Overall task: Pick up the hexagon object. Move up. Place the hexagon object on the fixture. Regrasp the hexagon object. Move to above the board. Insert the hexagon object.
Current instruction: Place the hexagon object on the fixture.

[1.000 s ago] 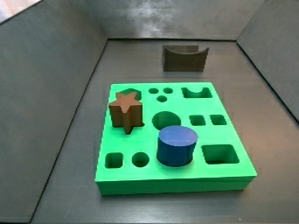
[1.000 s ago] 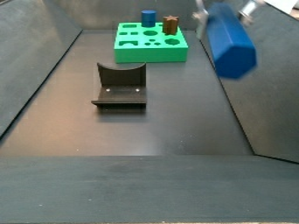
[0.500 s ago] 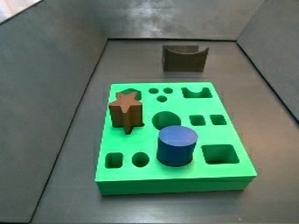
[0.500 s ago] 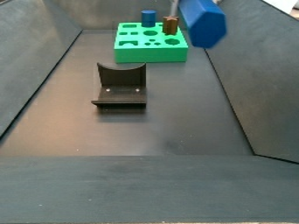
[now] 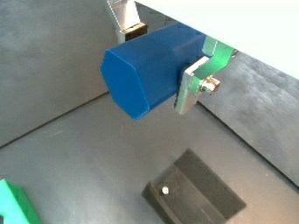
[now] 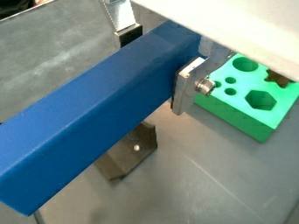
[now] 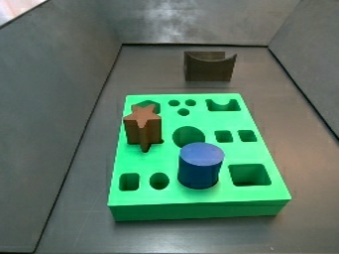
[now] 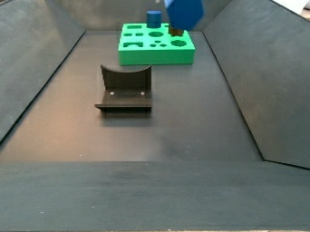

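In both wrist views the hand (image 5: 158, 52) grips the hexagon object (image 5: 152, 66) between its silver fingers (image 5: 193, 83), high over the dark floor; the fixture (image 5: 197, 194) lies below, and the board (image 6: 251, 92) shows beyond the bar (image 6: 100, 131). In a side view the board (image 7: 196, 154) carries a brown star peg (image 7: 143, 124) and a blue cylinder (image 7: 200, 165); the fixture (image 7: 209, 64) stands behind it. In a side view the hexagon object (image 8: 184, 13) hangs above the board (image 8: 158, 43); the fixture (image 8: 123, 89) sits nearer.

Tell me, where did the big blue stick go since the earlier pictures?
In a side view the hexagon object moved from the right side of the picture, near the camera, back toward the board. The hand holds it between its fingers in both wrist views. The fixture, the brown star peg and the blue cylinder stayed put.
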### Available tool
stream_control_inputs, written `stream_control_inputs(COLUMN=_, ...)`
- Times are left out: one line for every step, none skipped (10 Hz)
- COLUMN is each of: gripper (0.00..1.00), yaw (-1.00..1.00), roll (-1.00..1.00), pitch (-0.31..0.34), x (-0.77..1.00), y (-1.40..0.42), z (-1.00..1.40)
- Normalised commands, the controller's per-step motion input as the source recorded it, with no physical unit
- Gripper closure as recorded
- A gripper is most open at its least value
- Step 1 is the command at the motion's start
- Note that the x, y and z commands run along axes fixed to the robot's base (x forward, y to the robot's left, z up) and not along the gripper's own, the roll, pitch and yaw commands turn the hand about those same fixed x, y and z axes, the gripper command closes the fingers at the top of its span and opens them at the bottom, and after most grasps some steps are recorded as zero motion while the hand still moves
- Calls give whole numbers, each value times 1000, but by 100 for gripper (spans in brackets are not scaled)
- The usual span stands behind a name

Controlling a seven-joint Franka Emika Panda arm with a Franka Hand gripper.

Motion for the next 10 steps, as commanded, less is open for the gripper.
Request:
stream_control_inputs(gripper=100, yaw=28, roll=-45, pitch=144, x=1000, y=-224, z=98)
stream_control_inputs(gripper=100, yaw=31, roll=-45, pitch=141, x=1000, y=-203, z=92)
stream_control_inputs(gripper=100, yaw=29, roll=-46, pitch=142, x=1000, y=-190, z=86)
stream_control_inputs(gripper=100, yaw=-74, roll=-1000, pitch=132, x=1000, y=-180, z=-526)
stream_control_inputs(gripper=100, yaw=-81, roll=-1000, pitch=128, x=1000, y=-126, z=-557)
stream_control_inputs(gripper=100, yaw=-88, roll=-1000, pitch=118, x=1000, y=-63, z=-435)
stream_control_inputs(gripper=100, yaw=-90, roll=-1000, pitch=114, x=1000, y=-44, z=-302)
stream_control_inputs(gripper=100, yaw=-93, roll=-1000, pitch=119, x=957, y=-20, z=-209)
stream_control_inputs(gripper=100, yaw=-98, roll=-1000, pitch=130, x=816, y=7, z=-108)
stream_control_inputs(gripper=100, yaw=-103, roll=-1000, pitch=136, x=723, y=22, z=-67)
